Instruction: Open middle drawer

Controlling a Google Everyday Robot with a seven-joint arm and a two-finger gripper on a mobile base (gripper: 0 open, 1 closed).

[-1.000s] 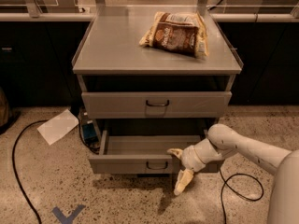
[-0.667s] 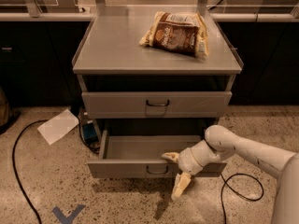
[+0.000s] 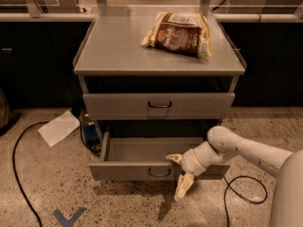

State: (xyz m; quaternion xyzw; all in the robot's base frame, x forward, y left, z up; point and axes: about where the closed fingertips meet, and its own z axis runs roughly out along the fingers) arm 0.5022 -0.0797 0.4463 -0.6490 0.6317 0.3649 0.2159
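Half drawn out, the middle drawer meets the gripper at its front, fingers apart just right of the handle; pulling seems nearly finished, and next comes backing clear.

Grey middle drawer, cream jaws of the white gripper at its front, brown bag, speckled beige floor.
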